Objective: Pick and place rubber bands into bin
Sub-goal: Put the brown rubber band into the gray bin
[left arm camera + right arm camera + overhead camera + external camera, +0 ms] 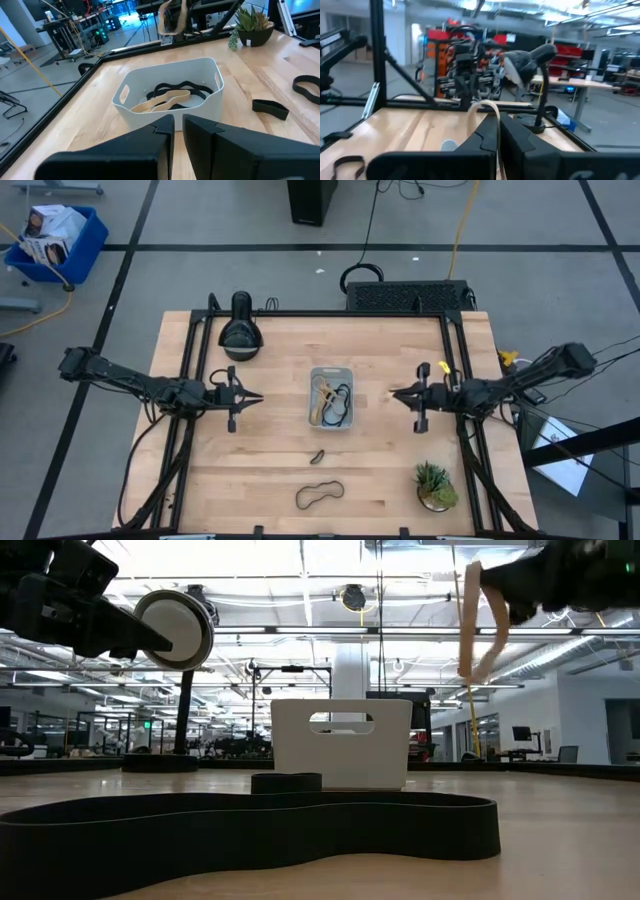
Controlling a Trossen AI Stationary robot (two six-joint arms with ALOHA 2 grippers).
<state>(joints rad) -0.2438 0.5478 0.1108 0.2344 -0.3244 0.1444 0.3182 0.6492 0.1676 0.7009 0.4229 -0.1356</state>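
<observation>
The right gripper [497,131] is pinching a tan rubber loop [470,620], its lower end hidden, while the left gripper [178,125] is hovering nearly closed, empty.

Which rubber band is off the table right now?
The tan rubber band dangling from the right gripper, pinched between its fingers. The two black bands lie on the table; the rest sit in the bin.

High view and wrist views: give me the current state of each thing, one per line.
bin: upright, holding tan and black bands.
small black band: loose on table.
large black band: loose on table.
tan band: hanging from right gripper.
left gripper: nearly closed, empty, beside bin.
</observation>
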